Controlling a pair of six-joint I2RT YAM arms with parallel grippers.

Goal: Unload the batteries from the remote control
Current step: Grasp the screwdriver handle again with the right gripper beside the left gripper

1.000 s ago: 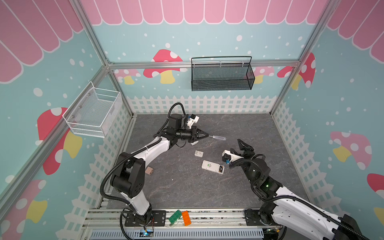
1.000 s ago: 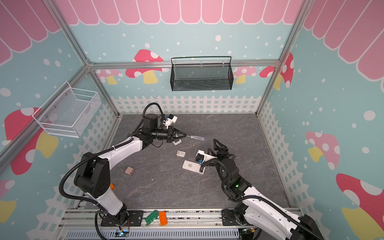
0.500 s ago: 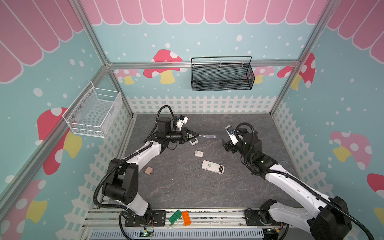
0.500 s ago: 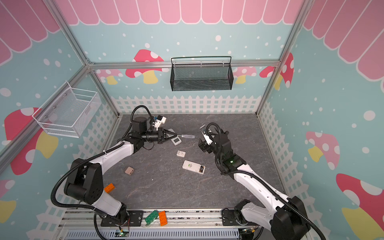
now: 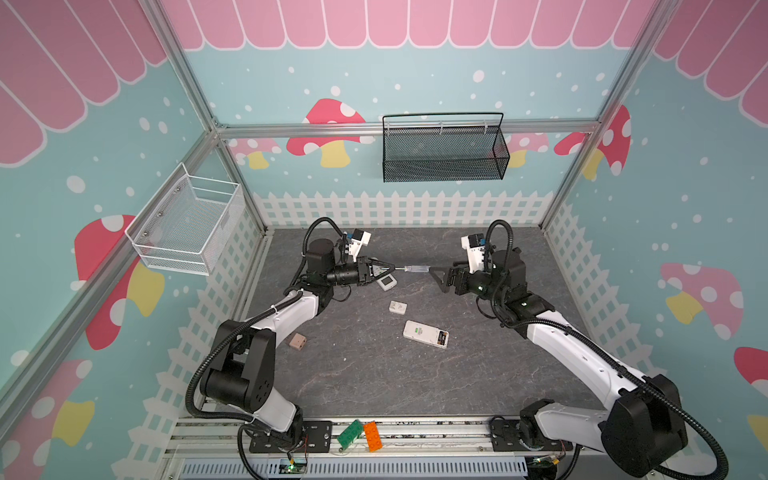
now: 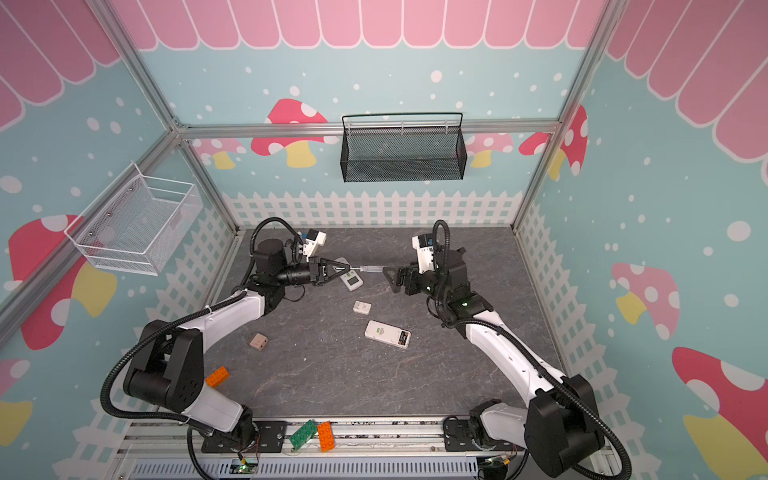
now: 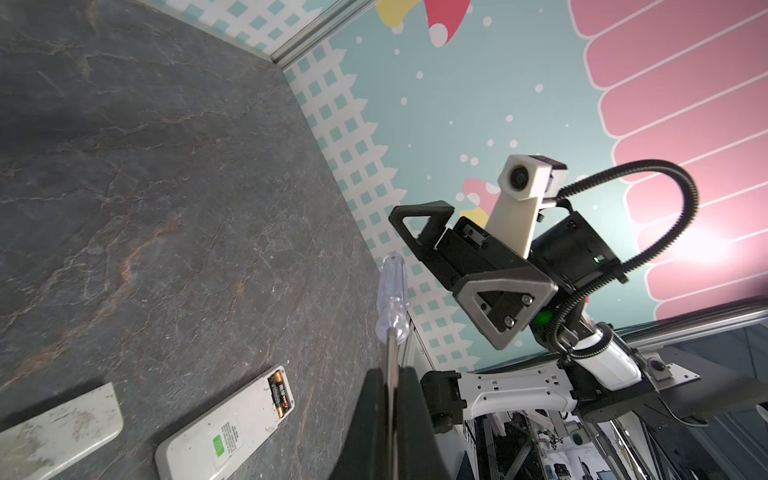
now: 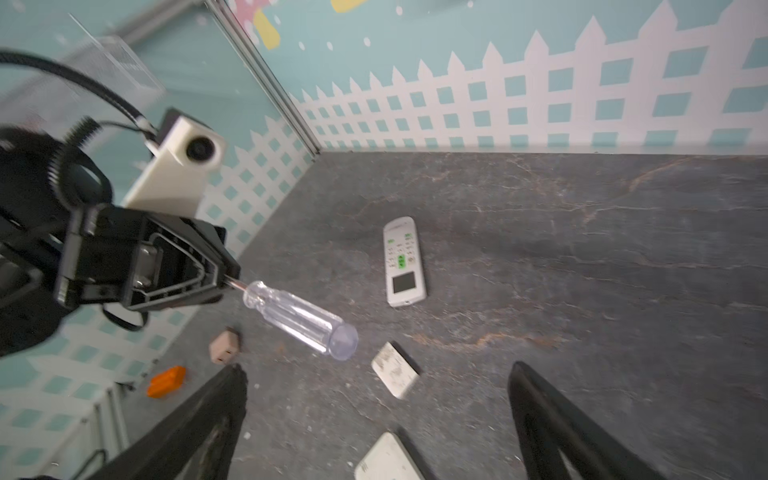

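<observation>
The white remote control lies face down on the grey floor. Its end compartment is uncovered, and black-and-gold batteries sit inside it. Its loose cover lies just behind. My left gripper is shut on the metal shaft of a clear-handled screwdriver, held level above the floor with the handle pointing right. Just beyond the handle's end, my right gripper stands wide open and holds nothing.
A second white remote lies face up under the left gripper. A tan block sits at the left. Green and orange bricks lie on the front rail. A black basket and a white basket hang on the walls.
My right gripper has swung back toward the screwdriver's handle and opened wider. The left gripper drew a little to the left with the screwdriver.
</observation>
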